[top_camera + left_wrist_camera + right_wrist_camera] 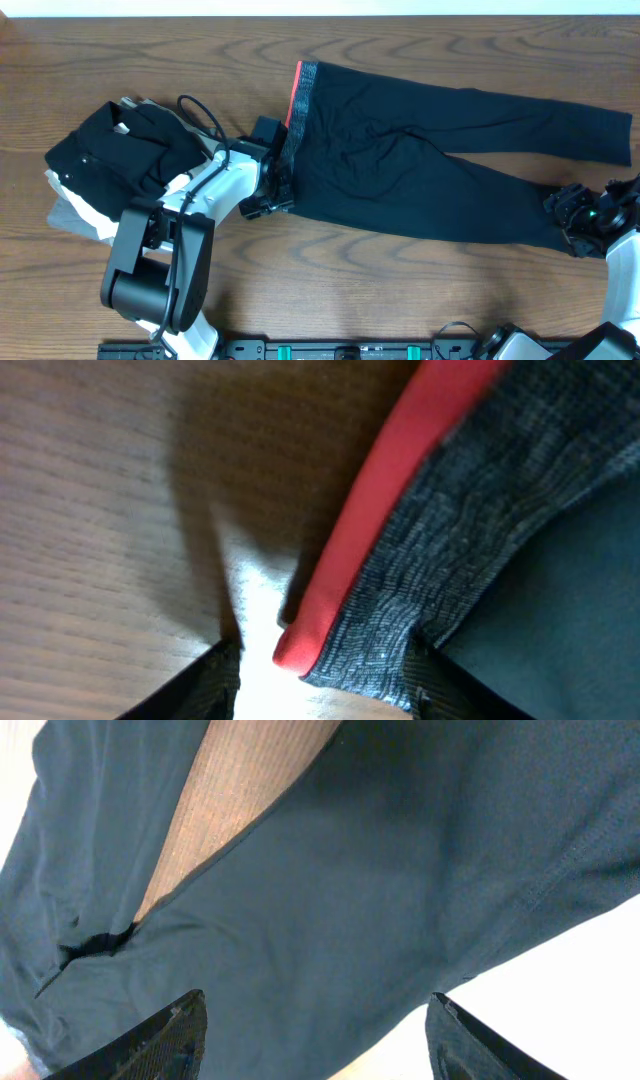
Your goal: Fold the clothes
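Shows the leggings [420, 170] spread flat across the middle of the table [420, 300], coral-red waistband [298, 95] to the left, both legs running out to the right and parting toward the ankles.

Catches what looks like the opening of the first fold: both ends addressed, nothing lifted yet.

Puts the left gripper [278, 195] at the waistband's near corner. Seen from the left wrist, its fingers [200, 685] are parted and straddle the red edge and the heathered grey band [440, 560], with no clamp on the cloth to be seen.

Puts the right gripper [577, 213] over the cuff end of the near leg, fingers [160, 1040] standing wide, with dark fabric filling the space between them. Cannot tell whether the tips touch it.

Calls next, most likely, for closing on both ends and carrying one across to the other, or the near edge over the far. Either way, needs the cloth kept taut enough not to bunch.

Leaves the far leg's cuff [615, 135] close to the right edge of the overhead view, so little visible margin there. Offers bare wood in front of the leggings and a narrower strip behind them for a sweep.

Crowds the left side with a heap of black, white and grey garments [110, 160], just beside the left arm [200, 195], near the waistband but apart from it. Warrants care that a leftward carry does not drag into that heap.
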